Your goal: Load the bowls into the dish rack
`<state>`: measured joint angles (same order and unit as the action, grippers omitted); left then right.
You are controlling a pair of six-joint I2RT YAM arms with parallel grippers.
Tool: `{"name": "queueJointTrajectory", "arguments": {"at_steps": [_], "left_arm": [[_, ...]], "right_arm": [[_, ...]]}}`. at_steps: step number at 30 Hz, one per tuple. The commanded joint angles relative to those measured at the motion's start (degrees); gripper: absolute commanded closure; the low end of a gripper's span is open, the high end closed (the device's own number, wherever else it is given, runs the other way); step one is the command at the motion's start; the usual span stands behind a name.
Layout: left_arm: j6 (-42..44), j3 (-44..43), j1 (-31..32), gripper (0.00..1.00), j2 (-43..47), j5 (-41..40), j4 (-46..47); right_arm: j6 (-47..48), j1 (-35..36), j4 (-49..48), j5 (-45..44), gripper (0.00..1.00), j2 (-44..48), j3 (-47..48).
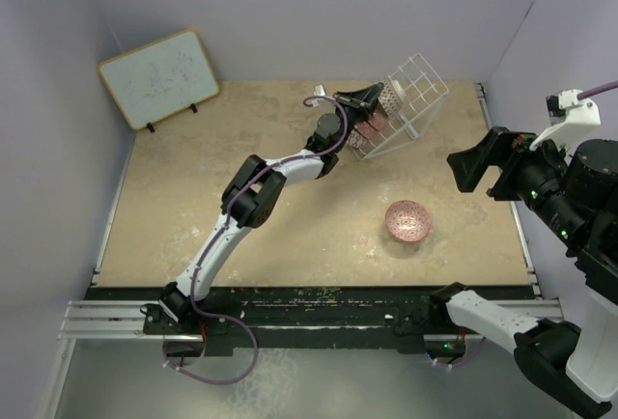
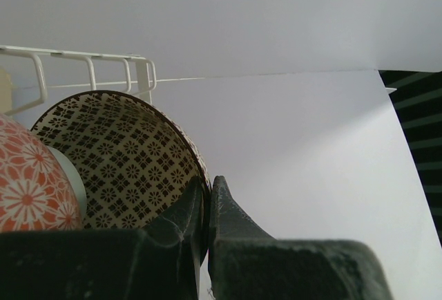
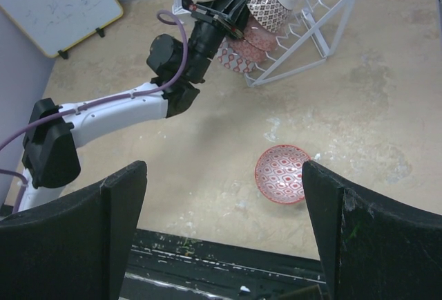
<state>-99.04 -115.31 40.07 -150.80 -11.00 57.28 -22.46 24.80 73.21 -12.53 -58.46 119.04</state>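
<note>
The brown lattice bowl (image 3: 269, 3) stands on edge at the upper left corner of the tilted dish rack (image 3: 324, 10), up against its white wires. Its rim is pinched in the left pincer (image 2: 209, 196), whose jaws stand almost together with only the bowl's wall between them. Just below it, two red-patterned bowls (image 3: 242, 51) sit on edge in the rack, one beside the other; in the left wrist view the nearer one overlaps the lattice bowl's inner side. A pink bowl (image 1: 407, 220) lies upright on the worktop (image 1: 193, 197), well apart from the rack and nearer the arms.

The left arm (image 1: 241, 197) reaches from its base at the near left edge diagonally across the worktop. Its elbow is bent about halfway along, and its forearm and wrist run up to the rack's left side. The right arm (image 1: 579, 187) is folded at the right edge. The right pincer (image 3: 222, 169) hangs above the worktop with its fingers wide apart and nothing between them, looking down towards the pink bowl. A whiteboard (image 1: 159, 78) leans at the far left corner.
</note>
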Motion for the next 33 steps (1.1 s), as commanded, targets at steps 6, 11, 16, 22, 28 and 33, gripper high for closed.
{"name": "queueJointTrajectory", "arguments": {"at_steps": [6,11,16,22,28,33], "left_arm": [[-2.16,-0.67,-0.47,1.0,3.51,-2.0,4.18],[-2.45,-0.9,-0.52,1.0,3.08,-2.05,3.85],[-2.4,-1.13,-0.55,0.92,2.89,-2.07,3.52],[-2.66,-2.31,-0.53,0.93,1.87,-2.56,4.37],[-3.32,-3.42,-0.52,0.94,0.86,-2.66,4.88],[-3.13,-3.25,-0.52,0.89,1.24,-2.54,4.27]], "right_arm": [[0.64,0.08,-1.07,-0.3,0.05,0.1,-0.54],[0.75,0.08,-1.21,-0.38,0.05,0.18,-1.21],[0.84,0.08,-1.23,-0.39,0.05,-0.07,-1.36],[0.88,0.1,-1.41,-0.39,0.05,-0.21,-1.66],[0.92,0.08,-1.41,-0.39,0.04,-0.17,-2.06],[1.06,0.08,-1.43,-0.39,0.04,-0.41,-1.81]]}}
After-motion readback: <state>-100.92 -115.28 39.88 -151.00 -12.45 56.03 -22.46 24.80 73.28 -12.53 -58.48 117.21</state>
